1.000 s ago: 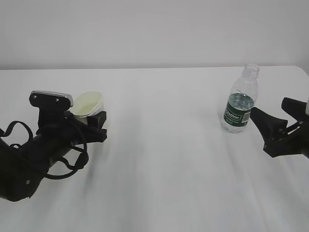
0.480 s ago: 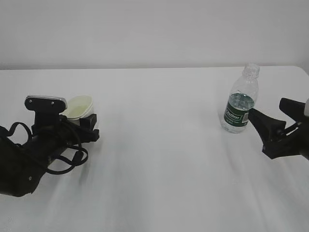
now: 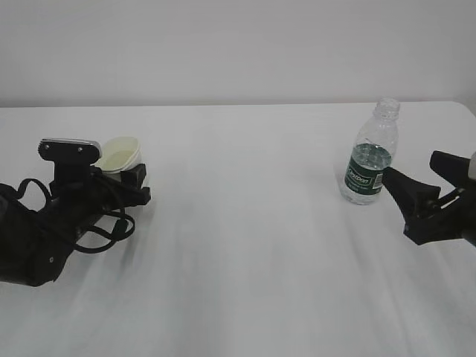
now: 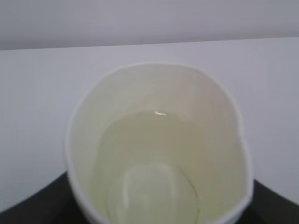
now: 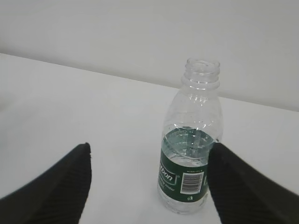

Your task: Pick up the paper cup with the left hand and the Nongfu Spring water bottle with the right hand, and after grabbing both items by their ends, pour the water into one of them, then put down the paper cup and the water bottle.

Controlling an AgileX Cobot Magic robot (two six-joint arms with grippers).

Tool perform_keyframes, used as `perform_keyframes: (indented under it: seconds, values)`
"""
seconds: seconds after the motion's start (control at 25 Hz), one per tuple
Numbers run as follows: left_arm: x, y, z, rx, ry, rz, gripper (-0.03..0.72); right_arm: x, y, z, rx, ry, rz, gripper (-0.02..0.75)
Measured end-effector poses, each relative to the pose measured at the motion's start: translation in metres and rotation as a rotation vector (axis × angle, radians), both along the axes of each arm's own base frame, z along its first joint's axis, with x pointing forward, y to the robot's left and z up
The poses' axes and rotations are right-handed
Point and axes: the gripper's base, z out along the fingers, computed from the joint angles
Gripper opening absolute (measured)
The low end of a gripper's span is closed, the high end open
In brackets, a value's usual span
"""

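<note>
White worktop (image 3: 245, 245) fills the scene, running back to a pale grey wall (image 3: 238, 44); places below are given from the bottle.

The bottle (image 3: 370, 153) stands upright on the worktop, capless, with a dark green label band around its lower half and water reaching about to the top of that band. In the right wrist view the bottle (image 5: 190, 144) sits ahead of the camera, between the two dark fingers but beyond their tips, touching neither.

The right end effector (image 3: 418, 187) lies just beside the bottle, on the side towards the worktop's edge, its two black fingers spread apart and pointing at the label. It is released and holds nothing.

Well apart from the bottle, far across the worktop on the other side, is the cup (image 3: 119, 155). It is white outside, pale cream-yellow inside, and tilted a little with its mouth turned up. The left end effector (image 3: 119, 178) is grasping it: black fingers sit against its lower sides, and the arm's dark body with looped cables lies low in front of it in the high view. Whether the cup's base touches the worktop cannot be told. The left wrist view looks straight into the cup (image 4: 159, 149), where a shallow pool of clear liquid lies over the bottom, and the rim is pressed slightly out of round.
</note>
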Motion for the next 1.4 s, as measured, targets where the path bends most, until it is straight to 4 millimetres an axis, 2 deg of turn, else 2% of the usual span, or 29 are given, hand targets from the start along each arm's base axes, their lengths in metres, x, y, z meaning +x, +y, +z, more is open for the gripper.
perform_keyframes:
  seconds: [0.52, 0.8, 1.4]
  values:
    - [0.0068, 0.0006, -0.0075, -0.002, -0.032, -0.003, 0.477, 0.0000, 0.0001, 0.0000, 0.000, 0.000, 0.001, 0.587]
    - [0.0055, -0.0022, -0.0103, 0.010, -0.018, -0.041, 0.608, 0.0000, 0.0001, 0.0000, 0.000, 0.000, 0.001, 0.587]
    - [0.0048, -0.0028, -0.0107, 0.013, -0.016, -0.052, 0.629, 0.0000, 0.0001, 0.0000, 0.000, 0.000, 0.001, 0.587]
